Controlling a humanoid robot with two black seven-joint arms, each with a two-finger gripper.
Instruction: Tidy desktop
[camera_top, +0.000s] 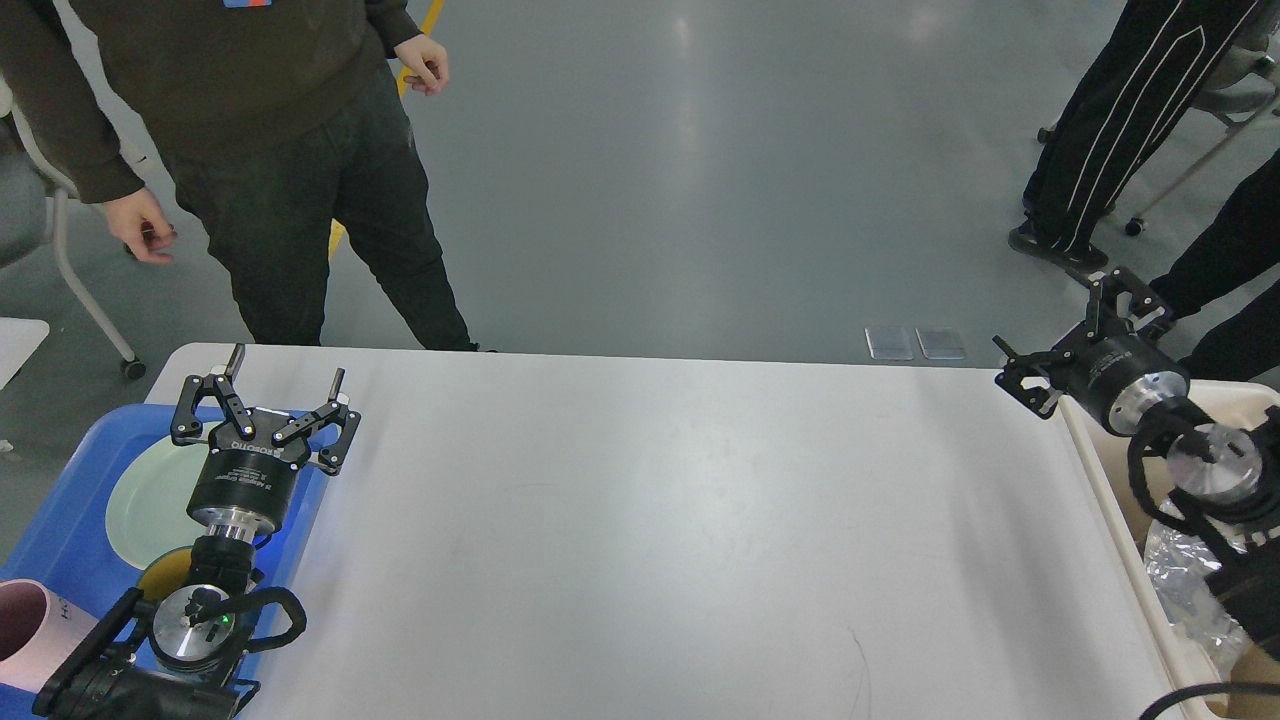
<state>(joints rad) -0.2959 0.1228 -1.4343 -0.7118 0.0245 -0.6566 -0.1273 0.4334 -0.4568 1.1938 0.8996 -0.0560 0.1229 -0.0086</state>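
Observation:
The desktop (650, 520) is a wide white tabletop with rounded corners, and nothing lies on its bare surface. My left gripper (287, 365) is open and empty, at the table's far left edge over the rim of a blue tray (60, 530). My right gripper (1050, 312) is open and empty, raised over the table's far right corner beside the cream bin (1100, 490).
The blue tray holds a pale green plate (140, 500), a pink cup (30, 620) and a yellow item (160, 575) partly under my left arm. The bin holds crumpled clear plastic (1185, 590). A person (280, 150) stands at the far left edge; others stand at the far right.

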